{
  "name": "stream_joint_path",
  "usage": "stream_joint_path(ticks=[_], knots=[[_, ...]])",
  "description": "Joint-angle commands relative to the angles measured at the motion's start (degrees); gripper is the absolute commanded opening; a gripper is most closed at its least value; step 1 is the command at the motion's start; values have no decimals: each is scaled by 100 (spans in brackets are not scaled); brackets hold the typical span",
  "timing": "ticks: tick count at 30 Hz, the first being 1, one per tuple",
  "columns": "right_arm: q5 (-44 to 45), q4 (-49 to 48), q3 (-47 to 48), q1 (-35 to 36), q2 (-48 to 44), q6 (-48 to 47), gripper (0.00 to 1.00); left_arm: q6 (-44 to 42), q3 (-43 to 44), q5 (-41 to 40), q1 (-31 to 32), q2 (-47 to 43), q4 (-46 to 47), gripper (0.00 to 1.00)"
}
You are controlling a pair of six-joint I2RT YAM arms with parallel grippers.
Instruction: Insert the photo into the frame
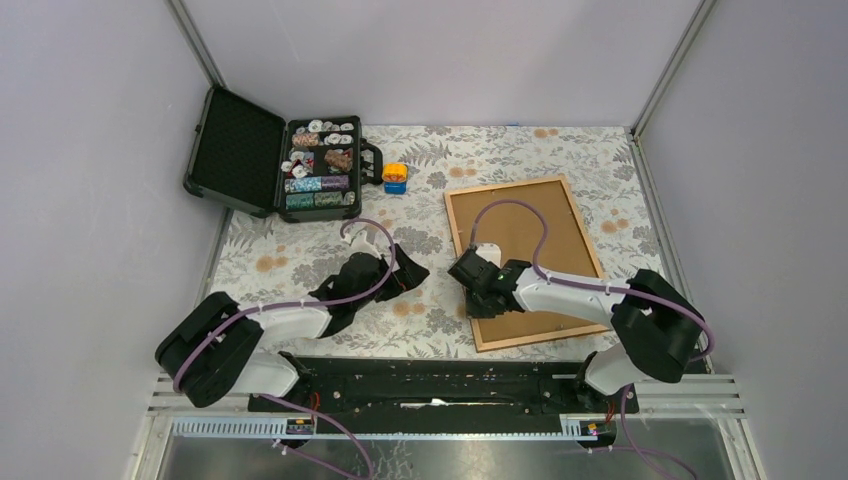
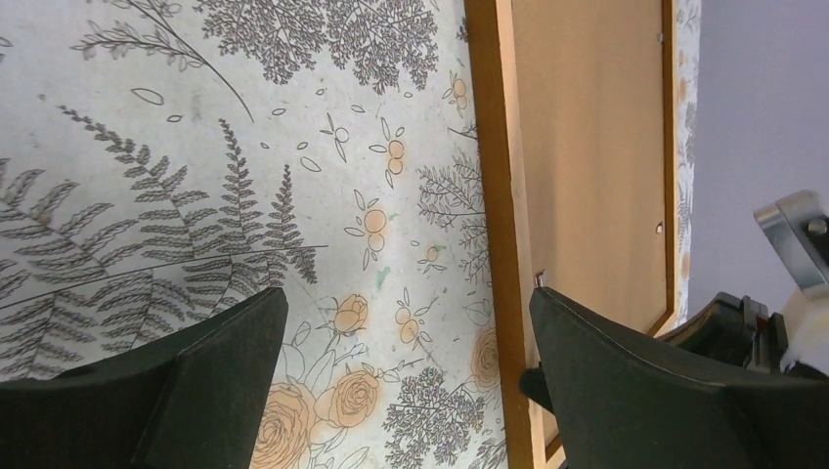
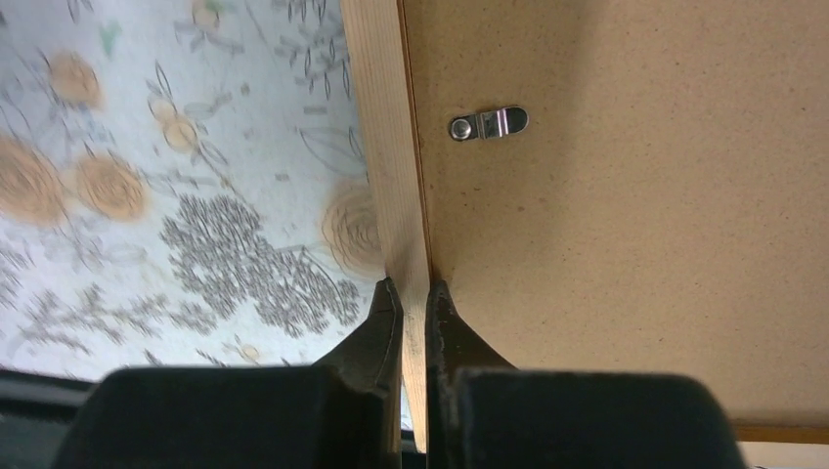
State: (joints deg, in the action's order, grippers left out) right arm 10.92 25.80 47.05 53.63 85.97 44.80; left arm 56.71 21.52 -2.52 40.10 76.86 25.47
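Note:
The light-brown wooden frame point(image 1: 505, 187) lies on the floral tablecloth at the right, with a plain brown backing board point(image 1: 545, 235) filling it. My right gripper point(image 1: 478, 290) is shut on the frame's left moulding near its front corner. In the right wrist view the fingertips point(image 3: 411, 293) pinch the moulding point(image 3: 386, 147) beside the board point(image 3: 635, 244) and a metal turn clip point(image 3: 487, 124). My left gripper point(image 1: 405, 272) is open and empty over the cloth just left of the frame. Its view point(image 2: 406, 322) shows the moulding point(image 2: 494, 195) by the right finger. The photo is not in view.
An open black case point(image 1: 232, 150) with trays of poker chips point(image 1: 320, 165) stands at the back left. A small orange and blue object point(image 1: 396, 177) lies beside it. Grey walls enclose the table. The right arm point(image 2: 772, 322) shows at the left wrist view's right edge.

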Motion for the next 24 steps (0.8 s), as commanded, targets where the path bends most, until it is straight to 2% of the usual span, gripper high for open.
stream_joint_path(ticks=[1, 9, 10, 12, 13, 16, 21, 24], knots=[[903, -367, 388, 16, 130, 1298, 0, 30, -304, -377, 25, -393, 622, 99], [858, -582, 1614, 16, 1199, 1559, 1, 16, -198, -323, 18, -280, 529, 95], [856, -542, 1720, 16, 1247, 1477, 6, -2, -174, -292, 14, -251, 521, 95], [980, -511, 1793, 10, 1173, 1186, 28, -66, -100, -200, 7, -154, 500, 95], [1101, -488, 1761, -1, 1064, 1036, 43, -87, -47, -170, -3, -105, 469, 95], [1326, -488, 1449, -162, 552, 578, 66, -85, 95, -128, -2, 32, 396, 94], [661, -979, 678, -1019, -323, -356, 93, -105, 365, -10, -7, 355, 237, 91], [-458, -1223, 531, -1711, -364, -849, 96, -228, 704, 220, -2, 718, 40, 89]])
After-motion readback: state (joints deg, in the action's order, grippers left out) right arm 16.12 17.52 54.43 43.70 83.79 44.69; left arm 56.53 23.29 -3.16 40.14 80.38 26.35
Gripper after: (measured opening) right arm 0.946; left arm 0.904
